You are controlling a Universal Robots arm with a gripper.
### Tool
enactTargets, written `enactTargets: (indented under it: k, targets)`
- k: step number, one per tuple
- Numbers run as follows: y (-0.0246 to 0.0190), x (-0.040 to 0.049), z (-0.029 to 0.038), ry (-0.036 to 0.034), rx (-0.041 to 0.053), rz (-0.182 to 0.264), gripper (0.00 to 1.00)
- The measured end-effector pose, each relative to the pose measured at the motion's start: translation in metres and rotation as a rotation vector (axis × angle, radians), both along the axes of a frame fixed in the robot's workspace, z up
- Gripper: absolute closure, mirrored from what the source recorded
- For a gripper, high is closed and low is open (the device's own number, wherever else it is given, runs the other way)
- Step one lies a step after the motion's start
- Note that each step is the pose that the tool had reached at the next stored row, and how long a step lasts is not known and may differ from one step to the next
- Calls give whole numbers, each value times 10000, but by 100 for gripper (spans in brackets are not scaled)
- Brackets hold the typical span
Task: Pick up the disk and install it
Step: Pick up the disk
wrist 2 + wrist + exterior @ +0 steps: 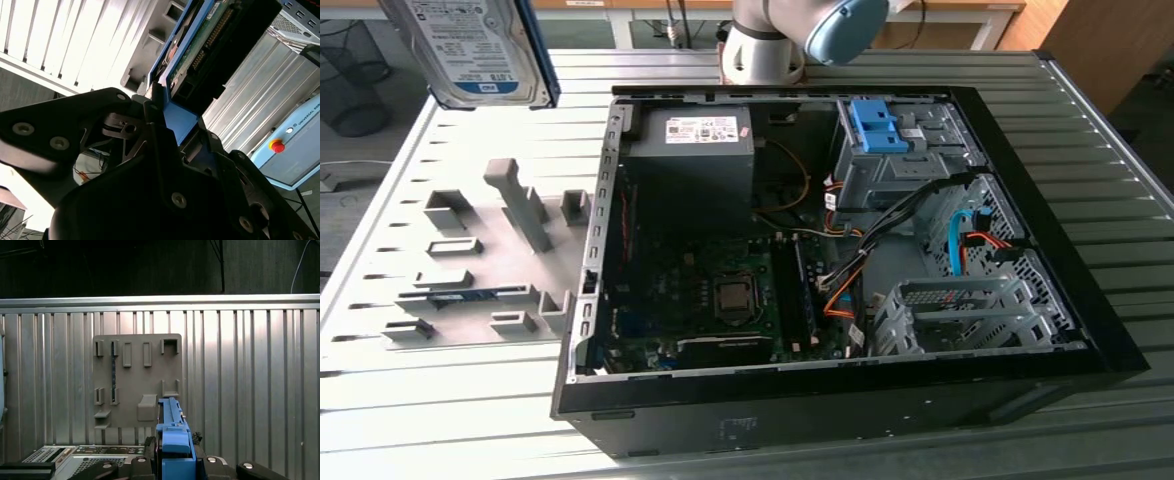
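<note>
Ribbed metal tabletop [440,400] with an open computer case [854,410] lying on its side, internals exposed. Inside the case: grey power-supply box [694,150] in the far corner on the exterior view's left, motherboard [707,290] nearer the camera from it, grey drive cage [907,165] at the far side on the exterior view's right with a blue clip [874,125] on top, and a second perforated metal cage [961,315] in the near corner on that side. Grey fixture plate [494,250] with raised slots sits flat on the table just outside the case wall, on the exterior view's left. Arm [781,40] stands beyond the case's far wall. The disk [474,50] is outside the case, up off the table, past the case's far corner on the exterior view's left; label side faces the exterior camera, blue carrier edge visible along its side. In the second wrist view the gripper [170,110] is clamped onto the disk's blue carrier, black jaws pressed against both sides of it, green circuit-board face of the disk showing. In the first wrist view the carrier's blue end sticks out from the gripper, with the fixture plate and a corner of the case on the table beyond it.
</note>
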State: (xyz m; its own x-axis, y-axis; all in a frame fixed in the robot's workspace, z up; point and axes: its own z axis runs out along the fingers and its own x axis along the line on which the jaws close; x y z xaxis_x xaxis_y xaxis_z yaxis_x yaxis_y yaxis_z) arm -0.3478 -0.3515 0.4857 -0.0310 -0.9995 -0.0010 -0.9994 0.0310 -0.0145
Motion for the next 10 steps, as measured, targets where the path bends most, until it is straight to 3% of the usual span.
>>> enactTargets:
  k: [4, 10]
  targets:
    - [-62, 0, 1, 1, -3, 0, 64]
    - [-78, 22, 0, 1, -5, -1, 64]
